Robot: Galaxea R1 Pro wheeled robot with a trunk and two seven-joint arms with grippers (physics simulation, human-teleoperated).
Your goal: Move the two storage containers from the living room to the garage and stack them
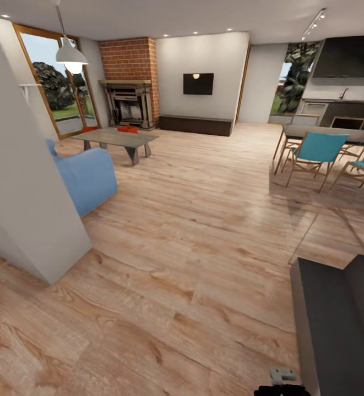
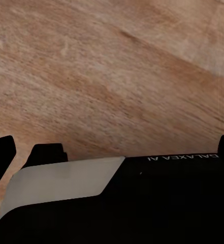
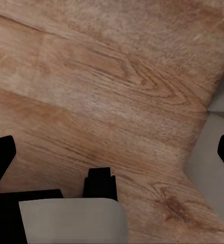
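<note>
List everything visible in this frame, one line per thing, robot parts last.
Red-orange storage containers: two, behind the grey low coffee table, far left.
Blue sofa: one, left, beside a pale wall corner.
Dark fireplace: one, under the red brick chimney.
Black wall screen: one, above a long dark low cabinet.
White pendant lamp: one, upper left.
Teal chairs: two, at the dark dining table, right.
Light wood-plank floor: throughout.
Left tool: black fingertips at the wrist view's edges, over bare planks.
Right tool: same, apart, nothing between.
</note>
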